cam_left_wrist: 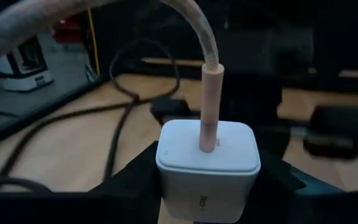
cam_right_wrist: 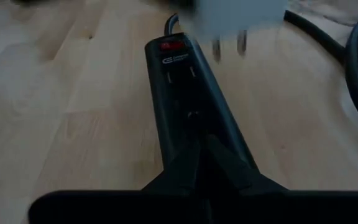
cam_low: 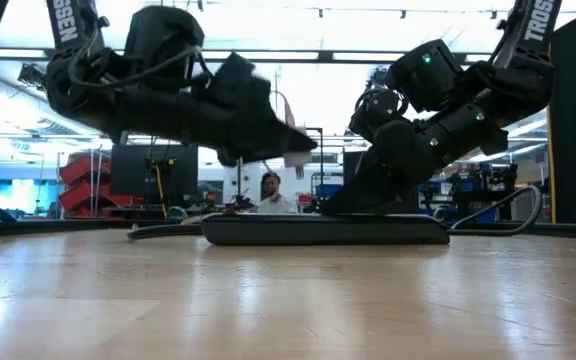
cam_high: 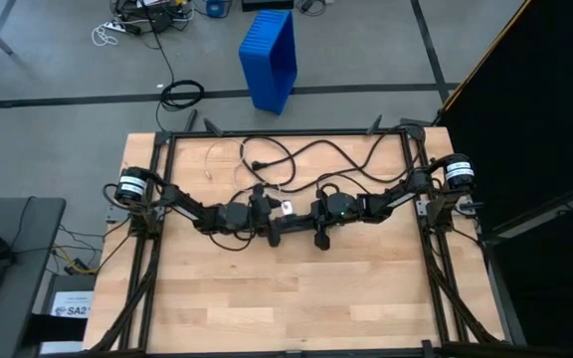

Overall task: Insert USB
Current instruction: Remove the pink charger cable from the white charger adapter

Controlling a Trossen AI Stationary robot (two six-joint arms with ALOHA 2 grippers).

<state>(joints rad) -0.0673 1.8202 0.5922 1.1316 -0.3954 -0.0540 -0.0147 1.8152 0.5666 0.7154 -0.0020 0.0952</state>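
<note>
The USB (cam_left_wrist: 209, 99) cable is plugged into a white charger (cam_left_wrist: 207, 163) clamped in the left end effector (cam_left_wrist: 207, 186), held above the black power strip (cam_right_wrist: 188, 93). The right end effector (cam_right_wrist: 207, 163) is closed on the strip, pinning it to the table (cam_high: 296, 288).

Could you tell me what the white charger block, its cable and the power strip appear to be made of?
The charger block looks like smooth matte white plastic with rounded edges. Its cable seems braided fabric, judging by the woven texture, ending in a smooth pinkish sleeve. The power strip looks like black moulded plastic with a dull sheen.
</note>
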